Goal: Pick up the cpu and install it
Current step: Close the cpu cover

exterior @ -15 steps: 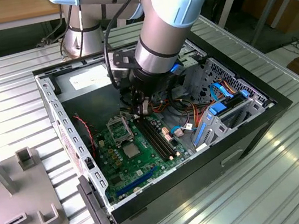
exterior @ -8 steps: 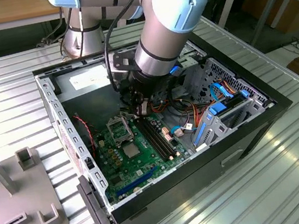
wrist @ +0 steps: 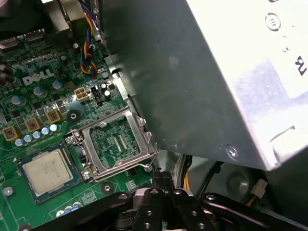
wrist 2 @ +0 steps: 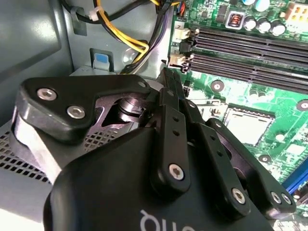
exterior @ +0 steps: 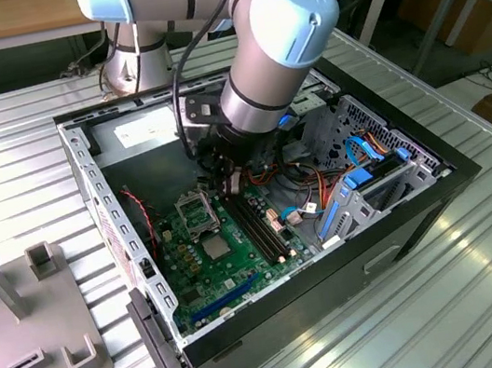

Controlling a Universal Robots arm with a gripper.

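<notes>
The hand [wrist: 161, 180], fingers pressed together and gripping nothing, hangs inside the computer case [exterior: 419, 202] just beside the hinged-open socket frame [wrist: 115, 144], with the cpu [wrist: 47, 169] apparently already seated just beyond it, so installing seems under way and clamping the frame remains.

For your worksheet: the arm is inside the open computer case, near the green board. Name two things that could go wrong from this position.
1. The gripper hangs beside the raised socket frame; a small drift could hit that frame.
2. The cpu already lies in its socket next to that frame, so a knock there might disturb it.
3. The bundle of wires runs close behind the gripper and could snag.
</notes>
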